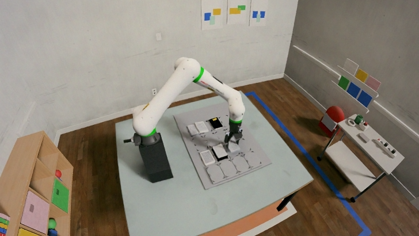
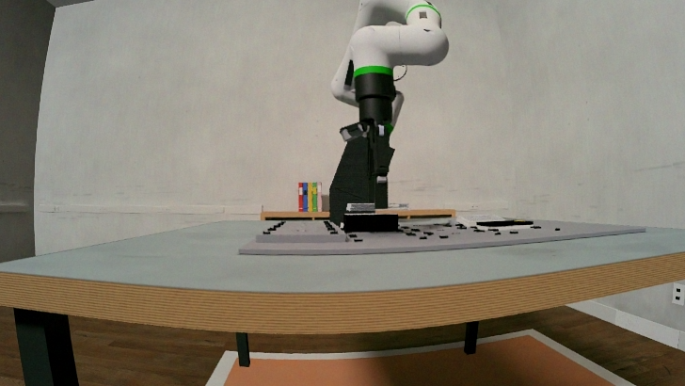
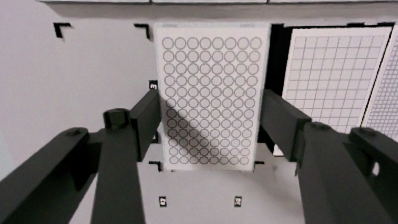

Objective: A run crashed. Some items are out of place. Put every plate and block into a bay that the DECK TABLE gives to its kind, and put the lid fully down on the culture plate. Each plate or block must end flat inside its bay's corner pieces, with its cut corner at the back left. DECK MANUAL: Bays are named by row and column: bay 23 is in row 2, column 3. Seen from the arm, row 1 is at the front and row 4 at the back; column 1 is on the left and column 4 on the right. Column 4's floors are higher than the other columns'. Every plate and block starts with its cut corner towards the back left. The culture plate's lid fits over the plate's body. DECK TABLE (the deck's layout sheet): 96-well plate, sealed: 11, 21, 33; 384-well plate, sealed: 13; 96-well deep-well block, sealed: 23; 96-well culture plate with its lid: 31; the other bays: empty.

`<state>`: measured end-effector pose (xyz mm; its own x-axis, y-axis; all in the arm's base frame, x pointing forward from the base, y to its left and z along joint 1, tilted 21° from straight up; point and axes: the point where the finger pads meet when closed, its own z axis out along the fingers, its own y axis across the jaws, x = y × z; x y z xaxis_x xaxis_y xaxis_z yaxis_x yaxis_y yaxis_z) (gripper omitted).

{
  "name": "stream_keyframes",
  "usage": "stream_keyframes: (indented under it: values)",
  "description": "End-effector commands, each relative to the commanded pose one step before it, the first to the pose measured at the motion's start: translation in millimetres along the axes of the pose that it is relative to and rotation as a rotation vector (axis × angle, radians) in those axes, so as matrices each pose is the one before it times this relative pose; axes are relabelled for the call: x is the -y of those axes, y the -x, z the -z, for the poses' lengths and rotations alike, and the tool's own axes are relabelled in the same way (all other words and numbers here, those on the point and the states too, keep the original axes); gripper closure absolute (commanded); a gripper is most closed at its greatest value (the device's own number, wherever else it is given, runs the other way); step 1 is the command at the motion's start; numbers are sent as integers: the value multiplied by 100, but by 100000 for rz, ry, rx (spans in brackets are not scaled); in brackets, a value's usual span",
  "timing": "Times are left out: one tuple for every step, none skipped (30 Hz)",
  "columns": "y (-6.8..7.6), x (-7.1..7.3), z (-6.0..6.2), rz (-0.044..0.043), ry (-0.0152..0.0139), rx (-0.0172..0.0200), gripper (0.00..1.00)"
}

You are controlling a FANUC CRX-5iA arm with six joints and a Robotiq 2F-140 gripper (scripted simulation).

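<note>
My gripper [image 1: 233,143] [image 2: 380,178] [image 3: 209,104] is shut on a sealed 96-well plate [image 1: 234,147] [image 3: 210,60], gripping its long sides. It holds the plate level, close over a bay framed by black corner pieces. The deep-well block [image 1: 220,151] [image 2: 370,221] [image 3: 330,70] sits in the neighbouring bay, on the arm's side. The sealed 384-well plate [image 1: 207,157] [image 3: 385,90] lies one bay beyond it. Two more white plates [image 1: 192,129] [image 1: 201,126] and the black culture plate [image 1: 216,122] lie in the deck's far column. I cannot tell how the lid sits.
The grey deck [image 1: 202,170] [image 2: 575,237] lies on the pale table [image 1: 164,199]. A raised row of empty bays [image 1: 234,165] [image 2: 301,235] runs along the deck's near edge. The arm's black pedestal [image 1: 155,159] stands left of the deck.
</note>
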<state>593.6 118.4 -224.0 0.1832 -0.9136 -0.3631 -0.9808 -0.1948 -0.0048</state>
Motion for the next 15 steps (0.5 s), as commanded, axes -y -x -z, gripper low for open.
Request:
stream_keyframes:
  values:
    - [-24,96,-183,40,-199,-59,90]
    - [0,-5,-132,0,0,0,90]
    - [0,-4,-133,0,0,0,90]
    - [0,-3,-133,0,0,0,90]
    - [0,-3,-133,0,0,0,90]
    - [0,-3,-133,0,0,0,90]
    - [0,-3,-133,0,0,0,90]
    - [0,-3,-133,0,0,0,90]
    - [0,-2,-133,0,0,0,90]
    - [0,-2,-133,0,0,0,90]
    - [0,-2,-133,0,0,0,90]
    - [0,-2,-133,0,0,0,90]
    - [0,-2,-133,0,0,0,90]
    - [0,-2,-133,0,0,0,90]
    - [0,0,0,0,0,0,90]
